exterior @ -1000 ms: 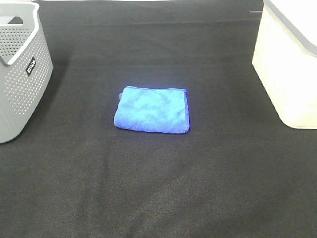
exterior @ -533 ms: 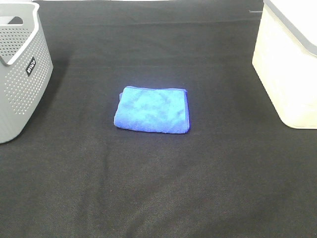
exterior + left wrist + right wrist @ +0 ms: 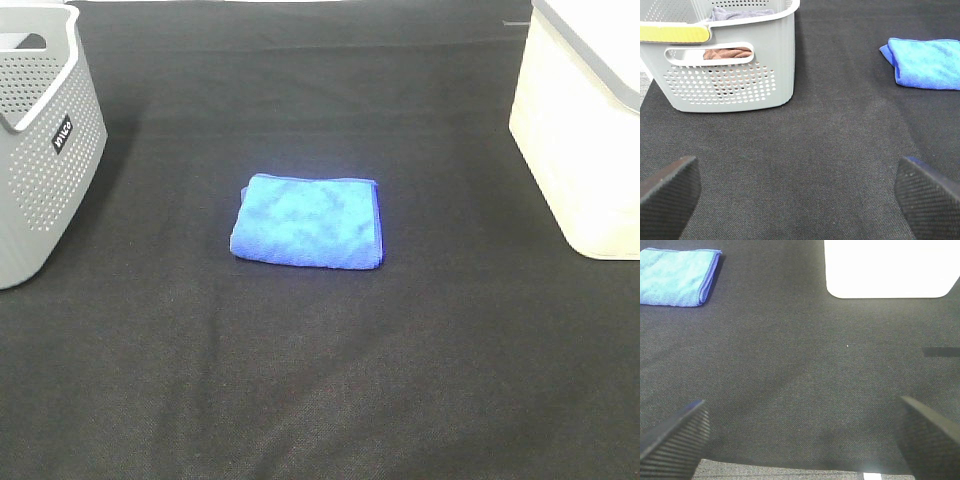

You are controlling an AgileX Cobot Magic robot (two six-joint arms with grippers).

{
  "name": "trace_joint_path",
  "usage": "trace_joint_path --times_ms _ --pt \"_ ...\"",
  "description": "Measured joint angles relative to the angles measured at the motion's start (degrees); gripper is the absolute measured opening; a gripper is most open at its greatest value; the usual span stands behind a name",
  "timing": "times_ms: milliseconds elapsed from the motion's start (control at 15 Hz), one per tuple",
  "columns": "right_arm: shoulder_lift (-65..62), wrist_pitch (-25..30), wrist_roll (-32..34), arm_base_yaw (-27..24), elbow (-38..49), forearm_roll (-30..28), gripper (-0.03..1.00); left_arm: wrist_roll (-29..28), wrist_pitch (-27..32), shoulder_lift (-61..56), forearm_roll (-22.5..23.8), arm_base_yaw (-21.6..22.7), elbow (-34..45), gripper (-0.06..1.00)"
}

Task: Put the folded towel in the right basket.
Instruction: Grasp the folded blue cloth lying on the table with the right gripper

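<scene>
**The count from my station**

I count one folded blue towel point(image 3: 307, 222). There are two baskets: one grey perforated basket point(image 3: 45, 170) on the left and one white basket point(image 3: 585, 150) on the right. Inside the grey one I make out two pieces of cloth, one brown cloth point(image 3: 727, 52) behind the handle slot and one grey-blue cloth point(image 3: 740, 12) near the rim. I cannot tell whether more lie beneath them. One black table cover point(image 3: 320, 400) runs under everything. My wrist feeds give me two grippers, the left gripper point(image 3: 800, 195) and the right gripper point(image 3: 800, 435), each showing two dark fingers point(image 3: 670, 192), four in all.
</scene>
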Motion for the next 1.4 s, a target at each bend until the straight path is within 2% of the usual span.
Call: trace_joint_path --times_ms 133,267,400,467,600,733,933,1067,1133,1200,1400 --pt "4.18 1.26 0.0 0.0 -0.74 0.4 0.97 0.0 0.0 0.0 0.0 0.0 0.0 0.98" --pt "15.64 3.27 -1.15 0.0 -5.39 1.09 0.97 0.0 0.0 0.0 0.0 0.0 0.0 0.98" --pt "28.88 4.01 -1.6 0.0 -14.32 1.83 0.97 0.0 0.0 0.0 0.11 0.0 0.0 0.98" --pt "37.87 5.61 -1.55 0.0 -21.83 1.89 0.97 0.0 0.0 0.0 0.11 0.0 0.0 0.98" --pt "46.7 5.96 -1.49 0.0 -30.08 2.52 0.97 0.0 0.0 0.0 0.11 0.0 0.0 0.98" --pt "53.11 5.96 -1.49 0.0 -35.24 6.99 0.97 0.0 0.0 0.0 0.11 0.0 0.0 0.98" --pt "63.94 6.36 -3.55 0.0 -41.6 18.56 0.96 0.0 0.0 0.0 0.17 0.0 0.0 0.98" --pt "74.48 3.32 -4.98 2.46 -45.26 21.89 0.96 0.0 0.0 0.0 0.17 0.0 0.0 0.98" --pt "74.48 3.32 -4.98 2.46 -45.26 21.89 0.96 0.0 0.0 0.0 0.17 0.0 0.0 0.98" --pt "82.91 -0.8 -5.16 6.7 -48.41 23.49 0.96 0.0 0.0 0.0 0.17 0.0 0.0 0.98" --pt "101.3 -4.35 -5.79 12.55 -56.15 26.07 0.96 0.0 0.0 0.0 0.17 0.0 0.0 0.98"
